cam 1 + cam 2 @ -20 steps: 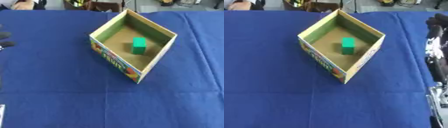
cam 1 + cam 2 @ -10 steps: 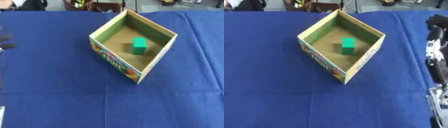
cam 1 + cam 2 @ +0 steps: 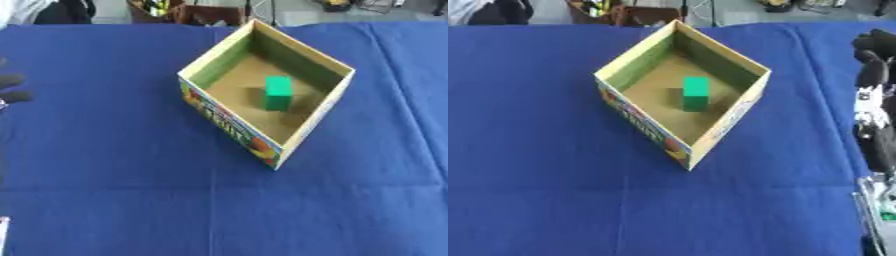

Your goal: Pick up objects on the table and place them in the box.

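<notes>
Black left hand (image 3: 12, 89) barely shows at left edge, only dark fingertips. Black-and-silver right hand (image 3: 874, 75) upright at right edge, holding nothing, fingers unclear.

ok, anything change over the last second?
Nothing visibly changed. The green block stands inside the box, which sits in the same place on the blue cloth. The left hand shows at the left edge and the right hand at the right edge, both as before.
</notes>
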Action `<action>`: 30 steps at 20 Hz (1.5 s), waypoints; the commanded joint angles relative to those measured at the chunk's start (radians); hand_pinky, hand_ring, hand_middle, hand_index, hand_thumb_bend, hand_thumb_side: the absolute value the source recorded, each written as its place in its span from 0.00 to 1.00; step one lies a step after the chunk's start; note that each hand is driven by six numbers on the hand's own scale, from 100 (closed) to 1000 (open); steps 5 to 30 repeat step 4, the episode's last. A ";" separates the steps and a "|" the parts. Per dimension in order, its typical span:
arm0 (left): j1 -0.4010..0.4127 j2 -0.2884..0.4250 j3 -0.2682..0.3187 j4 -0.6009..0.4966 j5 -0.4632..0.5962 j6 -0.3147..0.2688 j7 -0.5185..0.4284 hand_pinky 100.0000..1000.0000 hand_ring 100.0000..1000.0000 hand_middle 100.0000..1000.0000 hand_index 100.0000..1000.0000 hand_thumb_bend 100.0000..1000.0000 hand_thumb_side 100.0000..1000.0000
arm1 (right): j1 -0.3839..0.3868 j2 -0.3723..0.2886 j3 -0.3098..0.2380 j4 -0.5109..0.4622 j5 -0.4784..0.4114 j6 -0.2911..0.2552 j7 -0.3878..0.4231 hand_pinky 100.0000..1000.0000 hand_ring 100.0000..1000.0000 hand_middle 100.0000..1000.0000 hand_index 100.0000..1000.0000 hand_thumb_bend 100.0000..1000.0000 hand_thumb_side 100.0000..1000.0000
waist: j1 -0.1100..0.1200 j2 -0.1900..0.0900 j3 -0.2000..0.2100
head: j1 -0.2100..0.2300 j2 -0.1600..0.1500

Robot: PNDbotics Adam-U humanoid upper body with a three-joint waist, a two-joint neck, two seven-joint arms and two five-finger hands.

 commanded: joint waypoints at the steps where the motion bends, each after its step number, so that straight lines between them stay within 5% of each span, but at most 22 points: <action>1: -0.002 0.002 0.003 -0.018 -0.003 -0.005 0.003 0.63 0.71 0.73 0.91 0.10 1.00 | -0.012 -0.023 -0.008 -0.019 0.006 -0.005 -0.001 0.82 0.84 0.66 0.81 0.00 0.68 | 0.001 -0.013 0.001 | 0.003 -0.012; 30: -0.001 0.000 0.003 -0.018 -0.002 -0.006 0.002 0.63 0.71 0.73 0.91 0.09 1.00 | -0.013 -0.022 -0.008 -0.019 0.005 -0.003 -0.002 0.82 0.84 0.66 0.81 0.00 0.69 | 0.002 -0.010 0.000 | 0.003 -0.018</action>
